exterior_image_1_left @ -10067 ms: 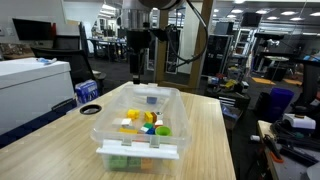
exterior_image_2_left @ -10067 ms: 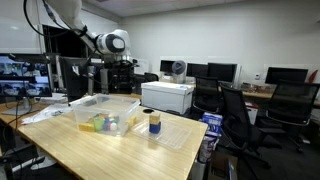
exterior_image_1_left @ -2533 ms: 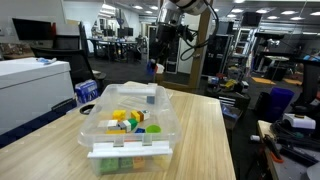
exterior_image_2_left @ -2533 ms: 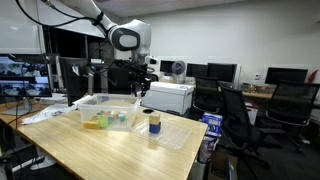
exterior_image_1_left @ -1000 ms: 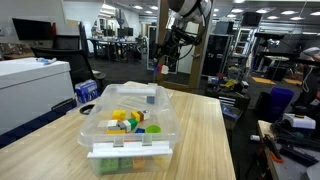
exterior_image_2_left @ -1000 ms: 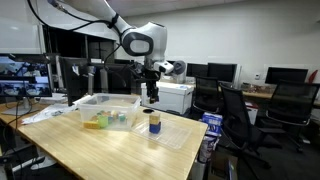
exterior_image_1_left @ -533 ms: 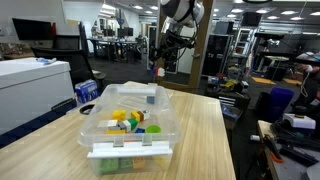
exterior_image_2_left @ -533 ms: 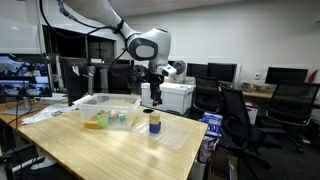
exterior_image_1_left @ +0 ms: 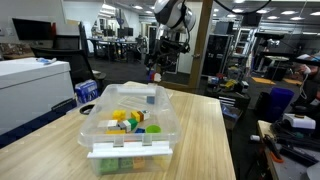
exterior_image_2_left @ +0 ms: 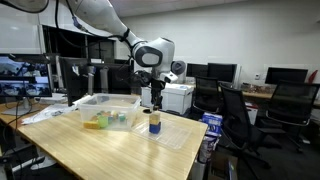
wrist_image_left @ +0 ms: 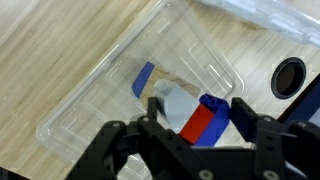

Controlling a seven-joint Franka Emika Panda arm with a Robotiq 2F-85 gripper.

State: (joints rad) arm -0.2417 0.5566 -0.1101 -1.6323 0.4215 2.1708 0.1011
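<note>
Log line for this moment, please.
gripper: shut on red-blue block | position: over block stack | stack stands on: clear lid

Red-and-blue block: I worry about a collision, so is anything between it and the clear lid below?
Yes. A small stack of blocks stands on the clear lid, roughly under the red-and-blue block in the gripper.

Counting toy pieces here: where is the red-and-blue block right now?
In the wrist view the red-and-blue block is held in the gripper, in the air over the clear plastic lid lying on the wooden table.
</note>
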